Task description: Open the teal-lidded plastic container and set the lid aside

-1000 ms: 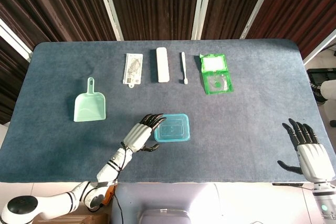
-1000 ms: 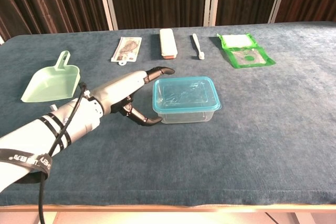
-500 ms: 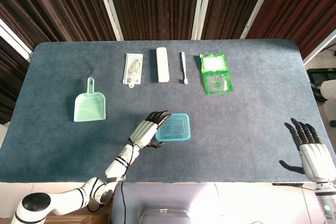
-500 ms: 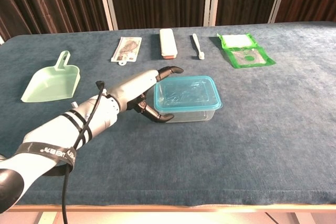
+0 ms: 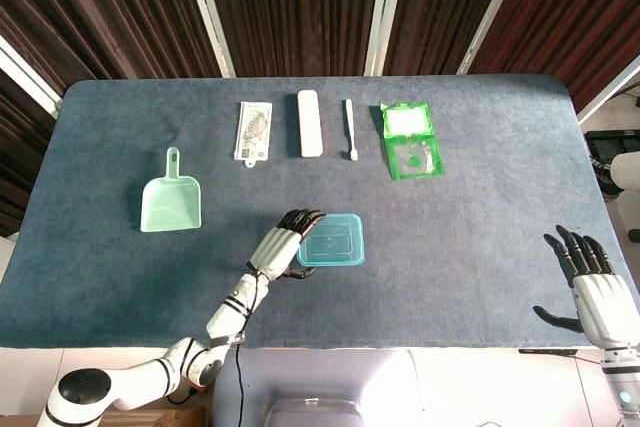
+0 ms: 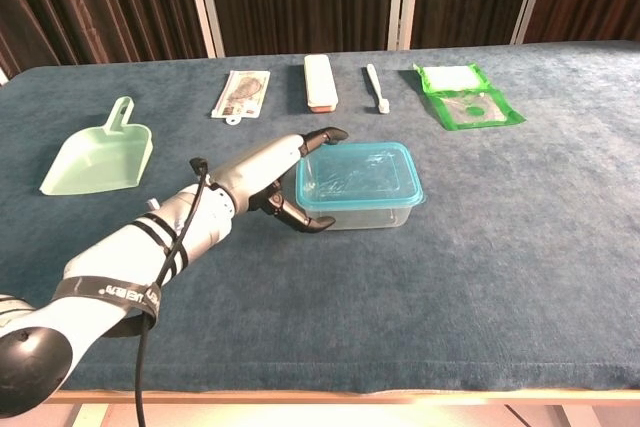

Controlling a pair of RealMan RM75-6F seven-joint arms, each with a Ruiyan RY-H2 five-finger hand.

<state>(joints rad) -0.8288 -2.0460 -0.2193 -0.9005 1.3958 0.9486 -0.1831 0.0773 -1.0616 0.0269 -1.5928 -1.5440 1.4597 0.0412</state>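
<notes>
We saw the left hand (image 6: 275,175) clasping the teal-lidded container (image 6: 358,186) by its left end, near the tabletop's (image 6: 500,267) front edge; the right hand (image 5: 592,285) hovered released, fingers spread.

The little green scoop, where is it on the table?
In the head view the green scoop lies on the table's left side, left of the flat packet and well left of the left hand.
</notes>
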